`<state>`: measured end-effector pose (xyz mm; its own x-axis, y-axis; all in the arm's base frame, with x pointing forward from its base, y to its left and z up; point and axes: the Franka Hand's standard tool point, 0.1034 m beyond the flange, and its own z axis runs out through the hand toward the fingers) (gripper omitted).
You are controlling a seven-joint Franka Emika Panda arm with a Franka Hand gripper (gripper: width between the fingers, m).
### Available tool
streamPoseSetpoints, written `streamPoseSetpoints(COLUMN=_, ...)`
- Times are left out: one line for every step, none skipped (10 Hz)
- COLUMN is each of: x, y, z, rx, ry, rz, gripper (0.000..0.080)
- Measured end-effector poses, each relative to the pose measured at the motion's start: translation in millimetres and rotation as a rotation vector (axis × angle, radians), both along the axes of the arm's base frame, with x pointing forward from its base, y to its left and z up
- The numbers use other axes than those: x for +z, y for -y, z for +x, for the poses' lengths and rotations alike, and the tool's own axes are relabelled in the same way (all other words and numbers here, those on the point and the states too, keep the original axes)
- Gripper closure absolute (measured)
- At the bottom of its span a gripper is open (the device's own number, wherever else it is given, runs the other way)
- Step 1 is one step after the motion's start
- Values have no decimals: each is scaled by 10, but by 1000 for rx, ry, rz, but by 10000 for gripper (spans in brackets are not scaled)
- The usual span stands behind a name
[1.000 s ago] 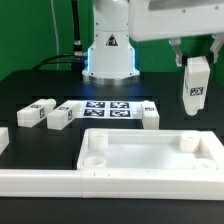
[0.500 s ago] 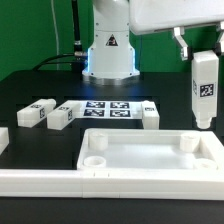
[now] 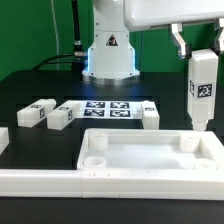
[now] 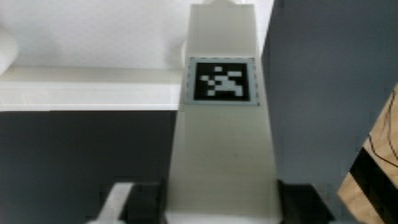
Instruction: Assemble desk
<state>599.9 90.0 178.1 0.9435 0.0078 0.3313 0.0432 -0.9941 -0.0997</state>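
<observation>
Gripper (image 3: 199, 56) pinches the leg block (image 3: 201, 92) upright above a corner socket (image 3: 188, 141) of the tabletop (image 3: 140, 160); lowered off-centre, it could jam.

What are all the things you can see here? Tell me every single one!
tabletop: one, white, at the front of the table, rim up.
loose leg blocks: three, white with black-and-white tags, lying behind the tabletop; two on the exterior view's left of the marker board, one on its right.
held leg block: one, white with a tag, upright near the tabletop's far corner on the exterior view's right.
marker board: one, white with black tags, flat in the middle.
border rail: one, white, along the front on the exterior view's left.
table: one, black.
robot base: one, white with a blue glow, at the back.
gripper: one, shut on the held leg block.
</observation>
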Motion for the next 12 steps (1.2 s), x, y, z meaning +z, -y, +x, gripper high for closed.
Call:
streamPoseSetpoints(x=-2, y=2, z=0, rx=0, ry=0, rz=0, gripper=509)
streamPoseSetpoints(x=-5, y=2, z=-1, rx=0, ry=-1, rz=0, gripper=509)
streamPoseSetpoints(x=-11, y=3, z=1, rx=3, ry=-1, rz=-2, gripper=509)
streamPoseSetpoints(x=-2, y=12, z=87, rx=68, ry=27, rz=-40, gripper=509)
streamPoseSetpoints(x=35, y=39, z=221, rx=96, ry=38, rz=-55, gripper=509)
streamPoseSetpoints(x=51, y=59, z=305, rx=126, ry=49, rz=-67, gripper=509)
streamPoseSetpoints(x=35, y=70, z=334, rx=141, ry=43, rz=-73, gripper=509)
streamPoseSetpoints(x=30, y=63, z=328, rx=137, ry=42, rz=-69, gripper=509)
streamPoseSetpoints(x=23, y=63, z=326, rx=137, ry=41, rz=-69, gripper=509)
streamPoseSetpoints(x=21, y=62, z=324, rx=137, ry=41, rz=-69, gripper=509)
streamPoseSetpoints(x=19, y=62, z=324, rx=138, ry=41, rz=-69, gripper=509)
streamPoseSetpoints(x=-12, y=37, z=346, rx=167, ry=57, rz=-85, gripper=509)
